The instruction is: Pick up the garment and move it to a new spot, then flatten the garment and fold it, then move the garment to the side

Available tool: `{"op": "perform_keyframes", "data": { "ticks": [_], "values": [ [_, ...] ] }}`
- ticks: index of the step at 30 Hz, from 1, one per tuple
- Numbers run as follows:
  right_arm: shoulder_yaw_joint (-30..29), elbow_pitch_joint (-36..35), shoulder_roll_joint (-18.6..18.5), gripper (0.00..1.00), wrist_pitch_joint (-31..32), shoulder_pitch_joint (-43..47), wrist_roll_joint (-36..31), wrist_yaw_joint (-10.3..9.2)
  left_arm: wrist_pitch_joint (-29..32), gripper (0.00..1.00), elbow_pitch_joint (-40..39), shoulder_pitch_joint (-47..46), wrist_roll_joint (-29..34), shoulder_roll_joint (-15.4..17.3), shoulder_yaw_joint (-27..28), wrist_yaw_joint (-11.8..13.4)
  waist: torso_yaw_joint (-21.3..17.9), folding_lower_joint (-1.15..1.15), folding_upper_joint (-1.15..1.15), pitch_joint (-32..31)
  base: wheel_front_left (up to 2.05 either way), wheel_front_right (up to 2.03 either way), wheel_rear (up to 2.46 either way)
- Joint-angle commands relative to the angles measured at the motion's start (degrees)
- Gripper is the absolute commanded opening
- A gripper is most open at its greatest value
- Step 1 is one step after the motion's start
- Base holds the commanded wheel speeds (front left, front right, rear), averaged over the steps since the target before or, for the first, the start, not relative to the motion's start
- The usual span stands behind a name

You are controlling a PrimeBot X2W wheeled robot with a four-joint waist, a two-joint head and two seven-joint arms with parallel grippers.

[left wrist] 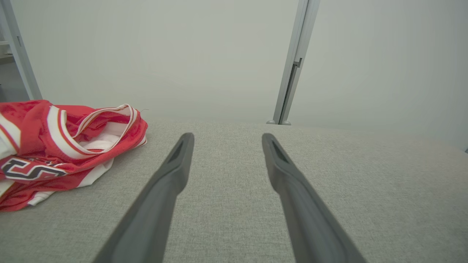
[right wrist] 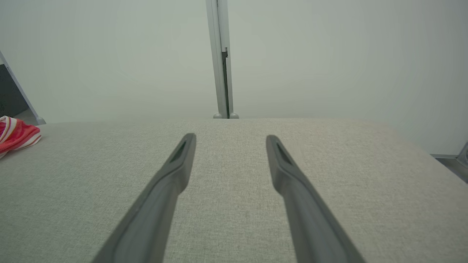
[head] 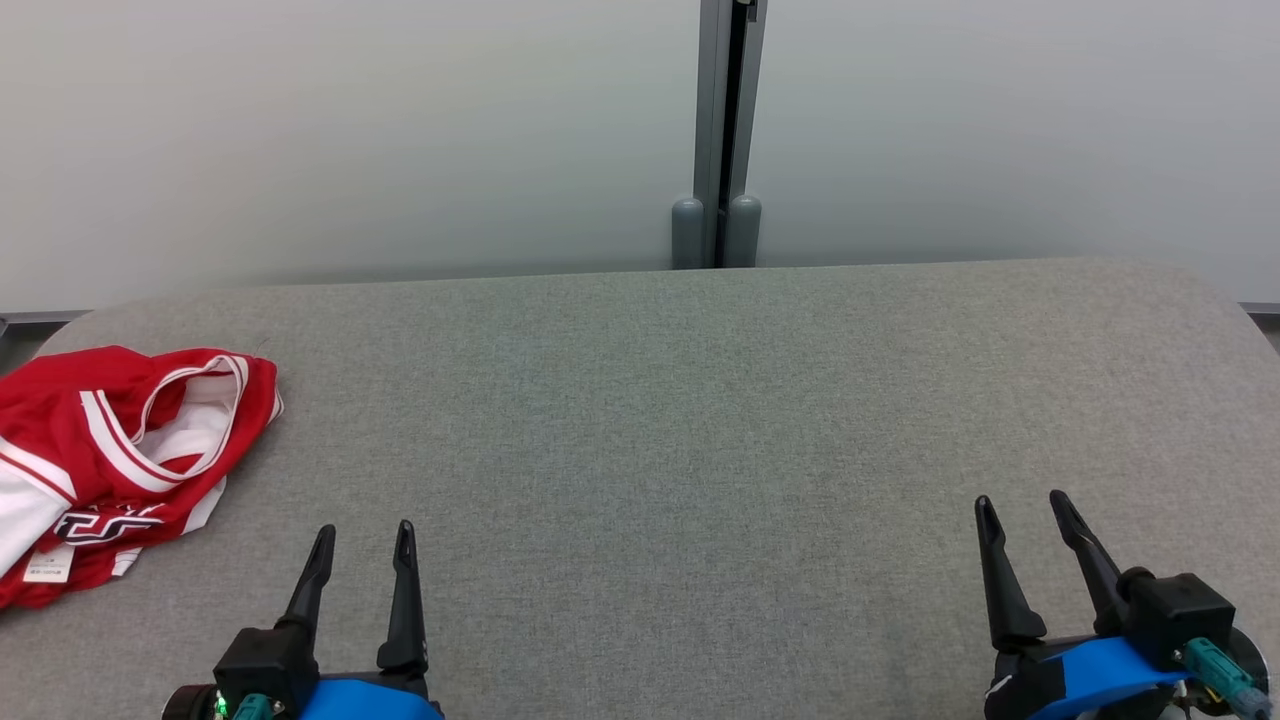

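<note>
My left gripper (head: 365, 528) sits low at the near edge of the table (head: 650, 400), its two dark fingers spread wide with nothing between them but grey fabric surface. I'd say it is ready to take something rather than holding anything. The right gripper (head: 1022, 500) mirrors it at the far right, fingers just as far apart and just as empty, pointing across the table toward the pale wall (head: 300, 120) and the grey post (head: 722, 130) that splits it. Out from the left hand, up and to its left, lies the garment (head: 120, 450): a red jersey with white stripes, bunched in a heap at the table's left end, collar opening turned up, a small label showing near the front edge. It is near the left gripper but not touching it, and well apart from the right. I judge no step done yet — the heap is crumpled and unlifted. The bare middle of the table looks like the natural new spot, likely why both hands are parked open either side of it. The left arm is better placed to reach first, though loose folds may slip from a shallow pinch.
</note>
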Motion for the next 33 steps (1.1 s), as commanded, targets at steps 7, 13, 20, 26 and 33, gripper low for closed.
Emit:
{"op": "perform_keyframes", "data": {
  "ticks": [7, 13, 20, 26, 33],
  "values": [
    [0.12, -0.28, -0.42, 1.0, -0.72, 0.8, -1.0, 0.03, -0.56, 1.0, 0.06, 0.71, 0.3, 0.13, -0.52, 0.65, 0.15, 0.0, 0.0, -0.22, 0.0, 0.0, 0.0],
    [0.24, -0.12, -0.42, 1.0, -0.85, 0.76, -0.69, 0.03, -0.43, 1.0, -0.21, 0.8, -0.41, -0.04, -0.4, 0.82, 0.13, 0.0, 0.0, -0.26, 0.0, 0.0, 0.0],
    [-0.49, -0.45, -0.39, 1.0, -0.89, 0.84, -1.13, 0.03, 0.14, 1.0, -0.48, 0.34, 0.09, 0.45, -0.89, 1.27, 2.54, 0.0, 0.0, -0.28, 0.0, 0.0, 0.0],
    [-0.56, -0.42, -0.38, 1.0, -0.9, 1.16, -0.9, 0.03, 0.64, 1.0, -0.81, 0.11, -0.09, 1.03, -0.69, 1.58, 7.35, 0.0, 0.0, -0.57, 0.0, 0.0, 0.0],
    [0.67, 0.16, -0.37, 1.0, -1.34, 1.54, -0.07, 0.03, 1.11, 1.0, -1.86, 1.29, 0.05, 1.7, -0.83, 2.24, 15.22, 0.0, 0.0, -0.97, 0.0, 0.0, 0.0]
  ]
}}
